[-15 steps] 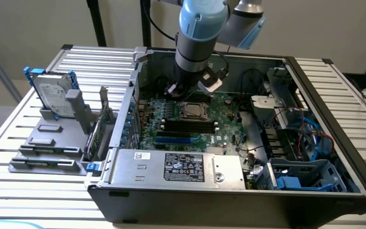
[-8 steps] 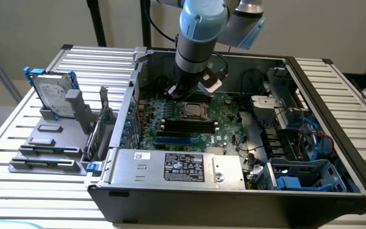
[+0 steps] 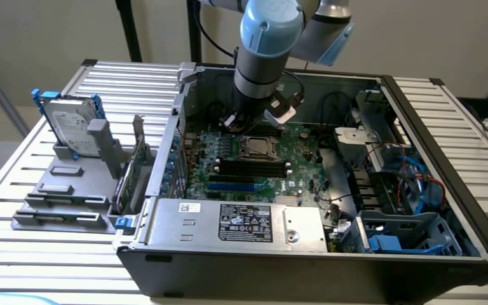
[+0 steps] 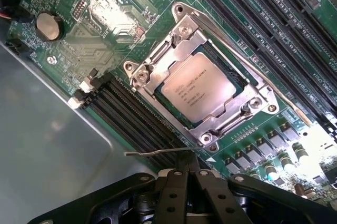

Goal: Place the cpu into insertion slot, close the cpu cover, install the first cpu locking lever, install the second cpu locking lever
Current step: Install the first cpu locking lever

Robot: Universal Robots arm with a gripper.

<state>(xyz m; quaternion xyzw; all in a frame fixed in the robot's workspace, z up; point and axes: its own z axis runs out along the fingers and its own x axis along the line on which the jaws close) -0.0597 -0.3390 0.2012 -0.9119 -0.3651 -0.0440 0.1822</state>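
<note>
Slatted metal makes up the desk (image 3: 40, 248), and on it an open black computer case (image 3: 447, 254) lies on its side against a pale wall. The Universal Robots arm (image 3: 265, 38) reaches straight down into the case from above. At the case's near edge sits the grey power supply box (image 3: 227, 222). On the exterior view's left, outside the case, a hard drive (image 3: 66, 127) stands in a grey fixture.

The green motherboard (image 4: 105, 8) covers the case floor, with long black memory slots (image 4: 131, 113) on either side of the socket. The gripper (image 4: 190, 174) hangs just above the board beside the socket (in the exterior view it is at the socket's far edge). Its black fingers (image 4: 174, 192) are pressed together with nothing between them.

The insertion slot (image 4: 242, 81) already holds the cpu (image 4: 197, 87), which lies flat with its pale printed face up. The silvery cpu cover (image 4: 184, 37) is folded down around it, framing the chip through its window. One wire locking lever (image 4: 253, 60) lies along the cover's side. The other lever (image 4: 158, 152) sticks out over the memory slots, with its thin free end near the fingertips. Whether they touch it I cannot tell.
</note>
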